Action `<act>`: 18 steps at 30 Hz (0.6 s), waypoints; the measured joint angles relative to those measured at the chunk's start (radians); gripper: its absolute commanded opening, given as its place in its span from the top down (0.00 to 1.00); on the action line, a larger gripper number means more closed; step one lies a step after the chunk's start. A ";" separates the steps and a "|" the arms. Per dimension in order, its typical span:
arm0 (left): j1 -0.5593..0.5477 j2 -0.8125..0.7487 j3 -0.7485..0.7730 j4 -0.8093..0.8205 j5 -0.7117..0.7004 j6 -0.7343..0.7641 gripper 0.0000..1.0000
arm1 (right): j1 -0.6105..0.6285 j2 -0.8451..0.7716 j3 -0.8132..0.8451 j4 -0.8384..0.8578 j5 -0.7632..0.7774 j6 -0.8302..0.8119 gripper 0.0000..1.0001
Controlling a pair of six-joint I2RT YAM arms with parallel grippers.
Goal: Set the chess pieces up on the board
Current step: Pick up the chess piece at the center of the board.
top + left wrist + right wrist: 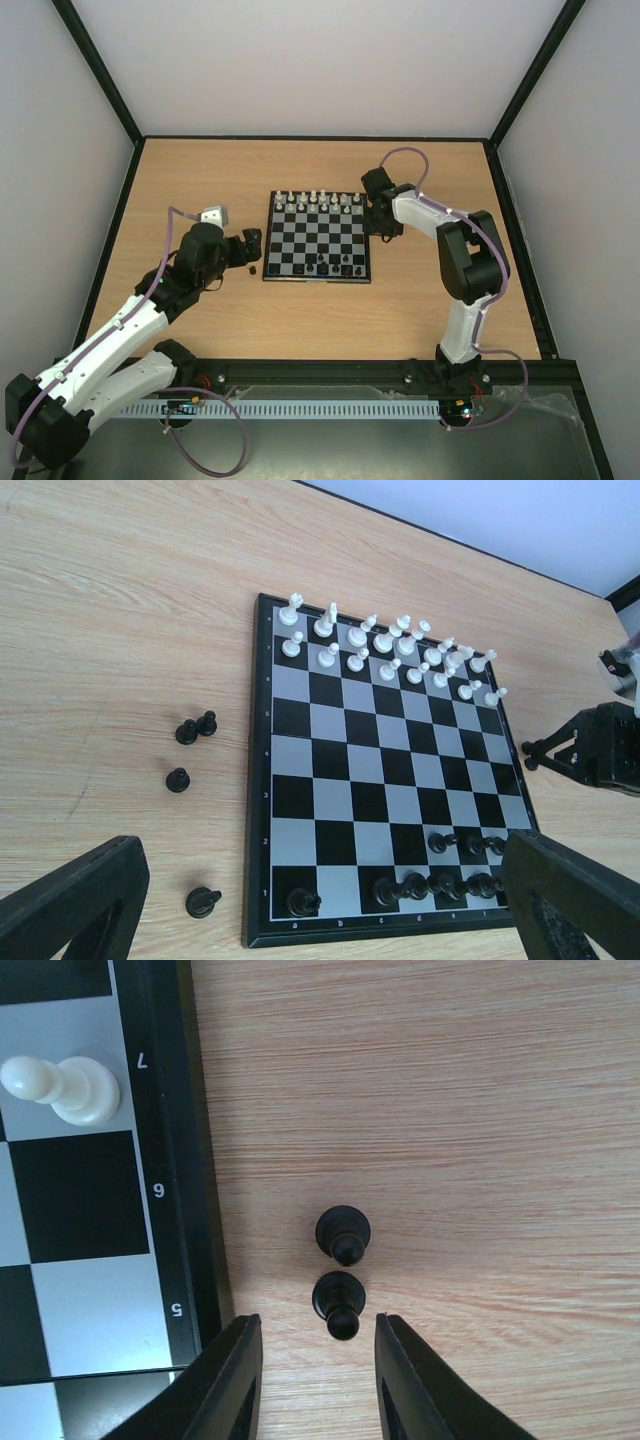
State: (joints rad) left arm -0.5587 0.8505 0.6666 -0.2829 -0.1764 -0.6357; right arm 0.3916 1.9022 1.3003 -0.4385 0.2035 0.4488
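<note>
**Top view:** The board (318,237), a small square of black and pale grey checks inside a thin dark border, lies on a light wood-grain worktop (200,180). White pieces (318,200) line its far rows, and a few tiny black chess pieces (345,265) stand along its near edge. The left pincer (248,246) sits just left of the board, the right pincer (383,218) at its right edge.

**Left wrist:** The left pincer (320,880) gapes wide and holds nothing. Four glossy black loose pieces (178,779) dot the worktop left of the board.

**Right wrist:** The right pincer (318,1322) is set narrow but not closed. It brackets the nearer of two round-based black pawns (338,1300) beside the board's border, with wood showing on either side of it.
</note>
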 measured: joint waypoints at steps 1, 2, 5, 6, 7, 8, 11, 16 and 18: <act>0.001 0.000 0.000 0.000 0.000 0.000 0.01 | -0.001 0.003 0.000 0.000 0.001 0.000 0.70; 0.003 0.000 0.000 0.000 0.000 0.000 0.00 | -0.002 0.006 0.000 0.001 0.002 -0.001 0.70; 0.004 0.002 0.000 0.000 0.000 0.000 0.00 | -0.006 0.015 0.000 0.006 0.001 -0.003 0.74; 0.004 0.003 0.000 0.000 0.000 0.000 0.01 | -0.007 0.018 0.000 0.009 0.002 -0.004 0.74; 0.005 0.005 0.000 0.000 0.000 0.000 0.00 | -0.008 0.021 0.000 0.011 0.002 -0.004 0.75; 0.006 0.008 0.000 0.001 0.000 0.000 0.00 | -0.008 0.023 0.000 0.013 0.002 -0.005 0.76; 0.010 0.013 0.000 0.001 0.000 0.000 0.00 | -0.011 0.030 0.000 0.016 0.002 -0.005 0.82; 0.014 0.014 0.000 0.001 0.001 0.001 0.00 | -0.013 0.032 0.000 0.018 0.002 -0.007 0.91; 0.014 0.014 0.000 0.001 0.001 0.001 0.00 | -0.013 0.032 0.000 0.018 0.002 -0.007 0.93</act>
State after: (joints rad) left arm -0.5442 0.8650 0.6666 -0.2817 -0.1757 -0.6346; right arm 0.3786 1.9339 1.3006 -0.4202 0.2054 0.4416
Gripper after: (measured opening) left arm 0.995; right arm 0.092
